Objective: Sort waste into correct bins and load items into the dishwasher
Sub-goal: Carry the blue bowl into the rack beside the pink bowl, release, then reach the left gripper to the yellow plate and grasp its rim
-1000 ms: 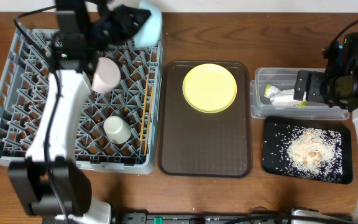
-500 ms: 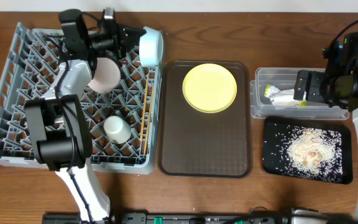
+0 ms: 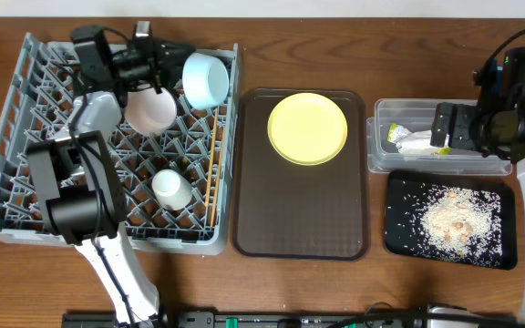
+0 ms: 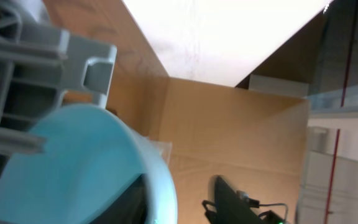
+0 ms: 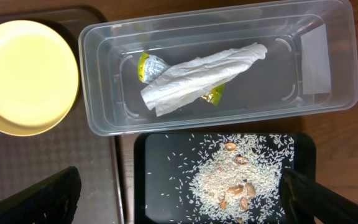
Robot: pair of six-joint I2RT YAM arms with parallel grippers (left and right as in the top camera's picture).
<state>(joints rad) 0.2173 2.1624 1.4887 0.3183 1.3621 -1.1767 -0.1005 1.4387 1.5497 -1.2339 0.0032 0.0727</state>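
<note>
Overhead, chopsticks (image 3: 212,169) lying near-to-far, in rack (image 3: 21,169)

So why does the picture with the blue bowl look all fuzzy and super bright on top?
Left wrist view: the light blue bowl is too close, so it blurs, and the top washes out white. Overhead view: evenly lit, sharp. Right wrist view: napkin and rice crumbs are crisp; only the dark fingers at the bottom are soft.

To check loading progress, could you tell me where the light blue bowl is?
Overhead view: the light blue bowl is at the far right corner of the dish rack, beside the white bowl.
</note>
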